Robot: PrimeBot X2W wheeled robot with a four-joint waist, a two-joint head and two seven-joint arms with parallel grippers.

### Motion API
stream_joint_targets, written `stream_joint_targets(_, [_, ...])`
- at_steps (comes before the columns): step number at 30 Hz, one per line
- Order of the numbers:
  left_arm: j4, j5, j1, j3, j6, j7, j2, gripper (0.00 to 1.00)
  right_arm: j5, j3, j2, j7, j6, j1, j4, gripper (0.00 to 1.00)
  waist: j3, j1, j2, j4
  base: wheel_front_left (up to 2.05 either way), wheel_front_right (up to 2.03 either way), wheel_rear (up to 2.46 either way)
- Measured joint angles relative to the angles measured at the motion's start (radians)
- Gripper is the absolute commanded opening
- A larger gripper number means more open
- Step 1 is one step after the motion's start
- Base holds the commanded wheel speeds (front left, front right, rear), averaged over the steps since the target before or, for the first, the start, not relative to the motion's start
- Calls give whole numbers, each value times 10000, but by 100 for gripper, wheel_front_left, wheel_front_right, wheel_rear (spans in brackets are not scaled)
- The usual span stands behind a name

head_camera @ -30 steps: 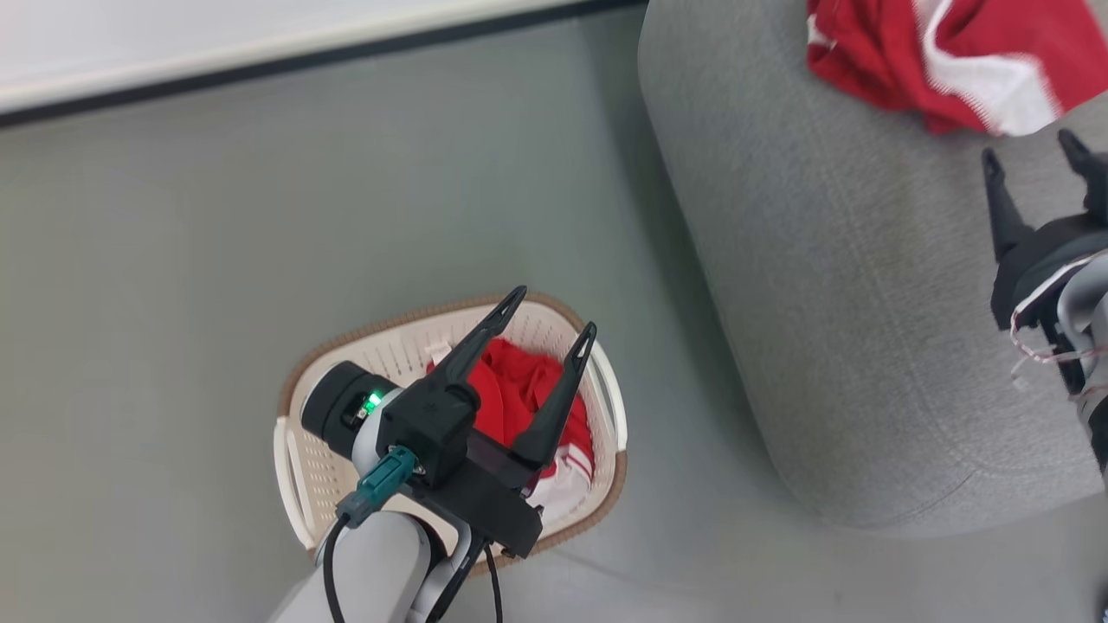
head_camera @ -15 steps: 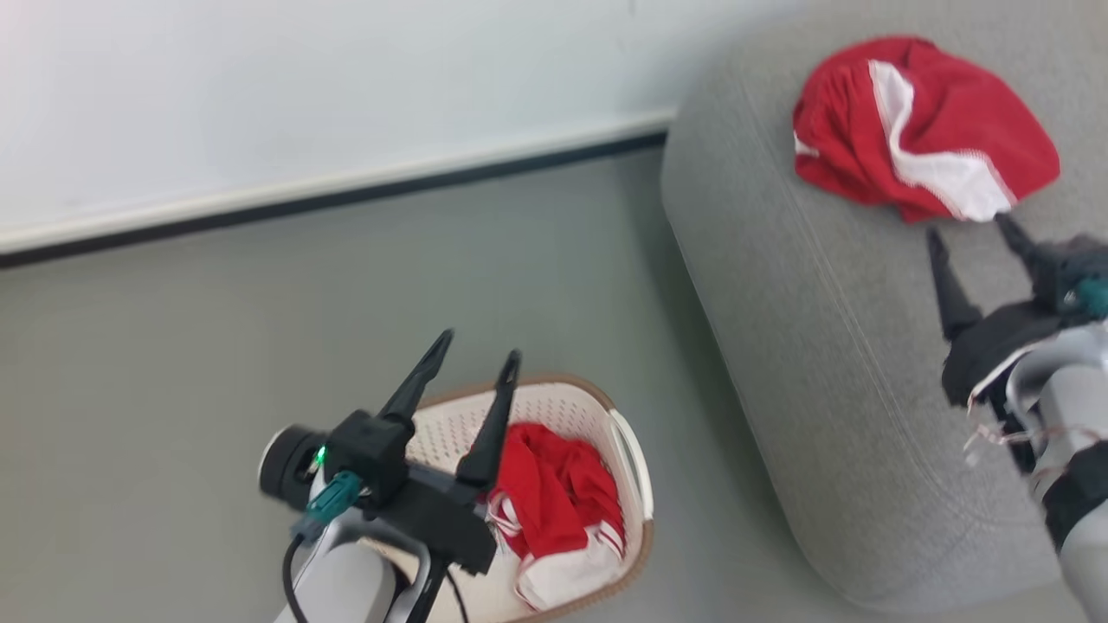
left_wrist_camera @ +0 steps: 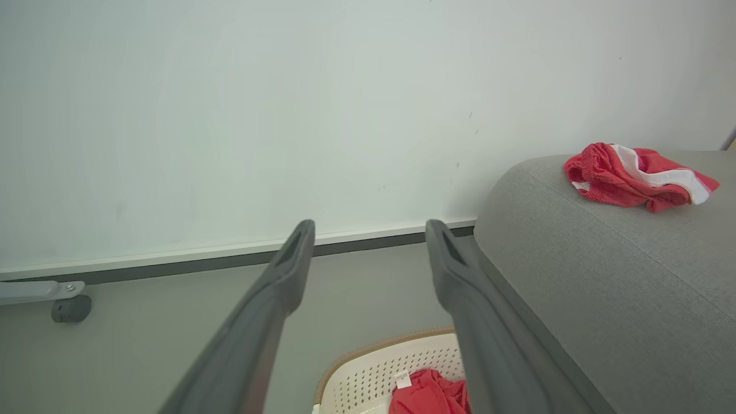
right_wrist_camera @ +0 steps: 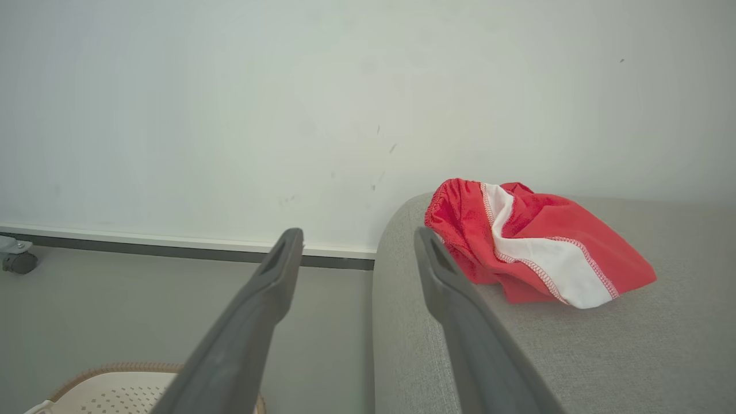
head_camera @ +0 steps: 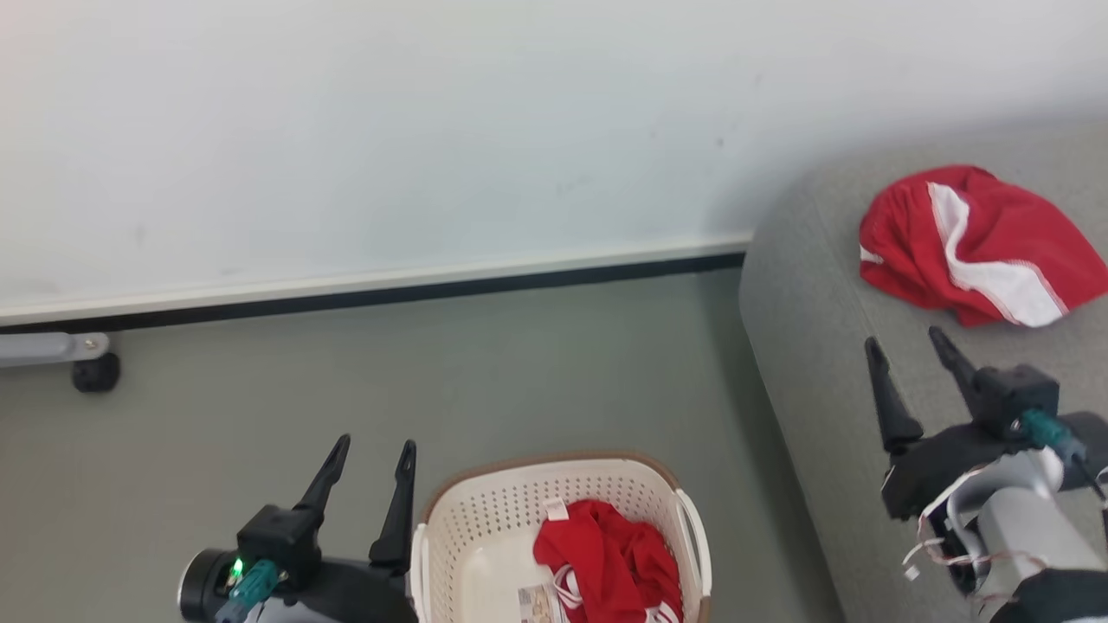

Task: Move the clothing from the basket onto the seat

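Swung clear of the basket [head_camera: 554,460], over which it hung a second ago, the left gripper [head_camera: 375,448] now stands just beside the rim on its left, fingers pointing up, jaws apart and empty. Two pieces of red-and-white clothing are counted: the first garment [head_camera: 969,247] lies crumpled on the one grey seat [head_camera: 814,363], while the second garment [head_camera: 606,562] sits bunched inside the single cream basket beside a paper label [head_camera: 538,603]. Over the seat, the right gripper [head_camera: 904,342] hovers near the first garment without touching it, its jaws likewise spread, holding nothing. Both forearms reach forward toward the white wall [head_camera: 433,130].
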Motion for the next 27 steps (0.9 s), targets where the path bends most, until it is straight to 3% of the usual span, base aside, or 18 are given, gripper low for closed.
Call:
stream_joint_targets(12, [-374, -8, 1086, 512, 236, -61, 322, 100, -82, 130, 499, -2, -771, 2612, -2991, 100, -995, 0, 0, 734, 0, 0, 0])
stream_joint_targets(20, [-738, -6, 1718, 790, 349, -94, 414, 100, -232, 121, 577, -2, -1379, 4170, -4823, 100, -1210, 1, 0, 860, 0, 0, 0])
stream_joint_targets(27, [-1078, 54, 2229, 945, 431, -98, 539, 100, -276, 98, 637, -2, -1638, 5145, -5883, 100, -1257, 2, 0, 878, 0, 0, 0])
